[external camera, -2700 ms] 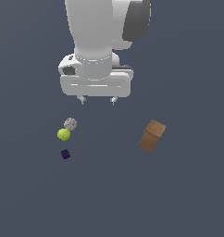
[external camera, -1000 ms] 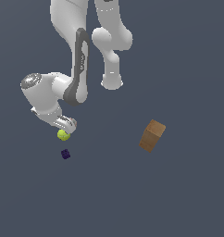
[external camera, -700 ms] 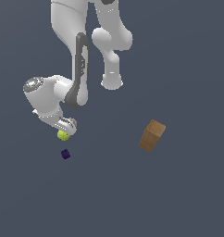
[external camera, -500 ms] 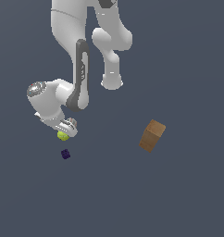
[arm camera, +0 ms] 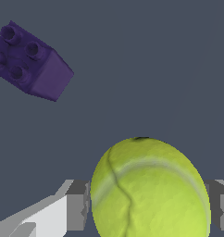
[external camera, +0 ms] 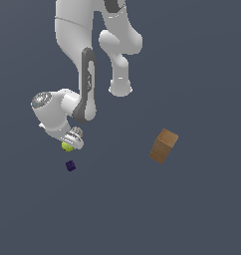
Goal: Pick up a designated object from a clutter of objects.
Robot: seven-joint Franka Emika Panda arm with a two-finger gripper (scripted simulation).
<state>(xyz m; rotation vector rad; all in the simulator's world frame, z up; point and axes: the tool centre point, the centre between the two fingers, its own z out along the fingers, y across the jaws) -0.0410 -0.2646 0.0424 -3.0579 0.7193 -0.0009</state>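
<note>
The yellow-green tennis ball (external camera: 66,146) lies on the dark floor at the exterior view's left, half hidden under the white hand. In the wrist view the ball (arm camera: 151,185), with its pale seam, fills the space between the two grey fingers (arm camera: 77,209), which are close to it on both sides. My gripper (external camera: 69,144) is low over the floor and open around the ball. The grey-white ball is mostly hidden behind the hand. The dark purple studded cube (external camera: 70,166) lies just in front of the ball and also shows in the wrist view (arm camera: 30,62).
The brown cardboard-like box (external camera: 164,146) lies well off to the exterior view's right. The arm's white base (external camera: 120,88) stands behind the scene. The floor is a plain dark grey-blue.
The arm swung from overhead down to the ball at the exterior view's left. Over the last second the hand sank slightly around it. The ball, cube and box have not moved.
</note>
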